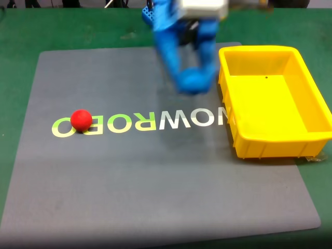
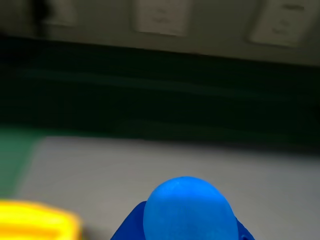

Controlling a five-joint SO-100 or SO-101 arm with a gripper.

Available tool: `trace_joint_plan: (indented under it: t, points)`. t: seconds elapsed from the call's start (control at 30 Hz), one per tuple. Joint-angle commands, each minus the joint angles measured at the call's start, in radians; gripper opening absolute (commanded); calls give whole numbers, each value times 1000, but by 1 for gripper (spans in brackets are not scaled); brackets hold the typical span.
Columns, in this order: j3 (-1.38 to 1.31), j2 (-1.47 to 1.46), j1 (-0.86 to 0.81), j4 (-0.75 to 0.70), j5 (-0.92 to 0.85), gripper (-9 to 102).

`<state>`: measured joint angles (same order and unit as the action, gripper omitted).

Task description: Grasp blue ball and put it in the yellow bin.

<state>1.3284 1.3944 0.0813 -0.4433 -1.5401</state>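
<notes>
A: So, where is the blue ball (image 2: 189,210) now?

B: It sits between the jaws of the gripper (image 1: 195,79), which are closed around it. In the fixed view it hangs above the grey mat (image 1: 155,176), just left of the yellow bin (image 1: 311,132). The picture is blurred there, so the arm seems to be in motion.

A: And the bin is empty?

B: Yes, I see nothing inside. The red ball (image 1: 81,120) lies far away on the left, on the printed letters (image 1: 176,120).

A: How should the carry be done well?

B: I think the grip must stay firm, and the ball should pass high over the near rim, not touch it. The jaws should open only when the ball is over the middle of the floor, and low, so it does not bounce out.
</notes>
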Motion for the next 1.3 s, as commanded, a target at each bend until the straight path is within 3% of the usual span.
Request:
trace_joint_plan:
  t: [0.0, 0.3, 0.77, 0.8, 0.97, 1.27]
  points:
    - [123, 199, 112, -2, 18, 0]
    - [307, 342, 318, -32, 46, 0]
    - [308, 331, 348, -58, 31, 0]
    - [308, 333, 348, -61, 32, 2]
    - [310, 337, 348, -64, 46, 33]
    - [314, 364, 328, -64, 38, 36]
